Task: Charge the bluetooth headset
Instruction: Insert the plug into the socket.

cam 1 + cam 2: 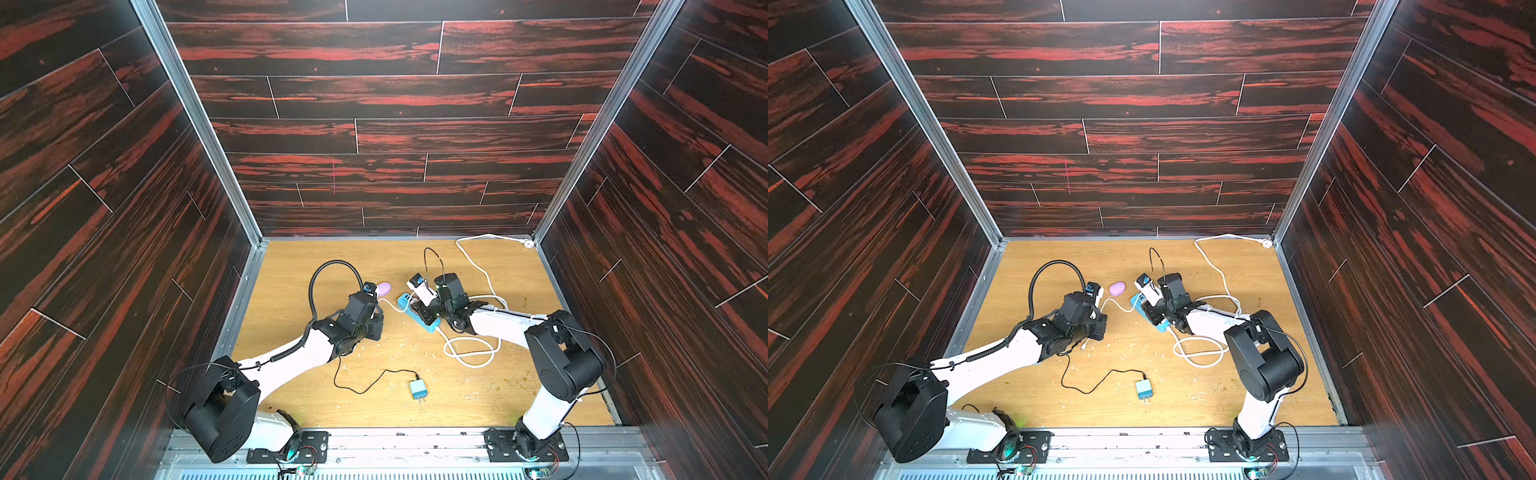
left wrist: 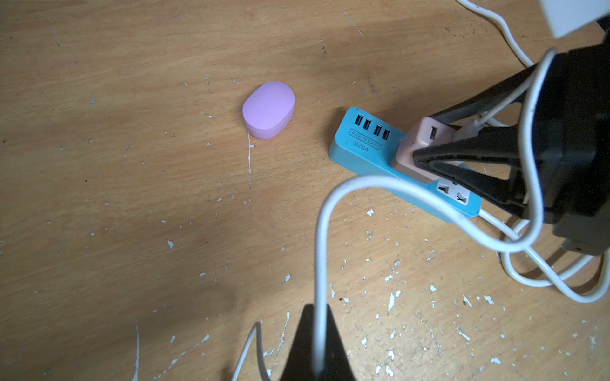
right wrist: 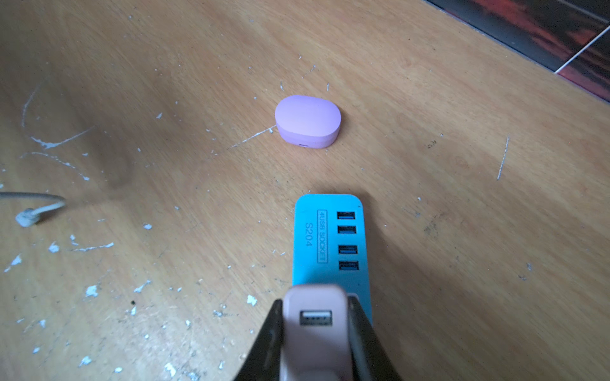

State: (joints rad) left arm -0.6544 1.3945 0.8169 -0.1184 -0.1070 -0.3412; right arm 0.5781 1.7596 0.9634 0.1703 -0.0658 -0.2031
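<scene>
Both grippers are closed: the left gripper [image 2: 318, 318] pinches a white cable [image 2: 330, 204], the right gripper [image 3: 315, 316] clamps a pink adapter [image 3: 313, 297] on a blue power strip [image 3: 326, 231]. In a top view the purple headset case [image 1: 1117, 288] lies at 1 o'clock from the left gripper, not touching. Only the right wrist view shows its port [image 3: 303, 145].

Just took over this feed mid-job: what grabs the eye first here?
The lilac oval earbud case lies alone on the worn wooden table, beyond the USB end of the light blue power strip. The right hand clamps a pale pink adapter block standing on that strip, its USB port empty, while the left hand pinches a white cable.
</scene>
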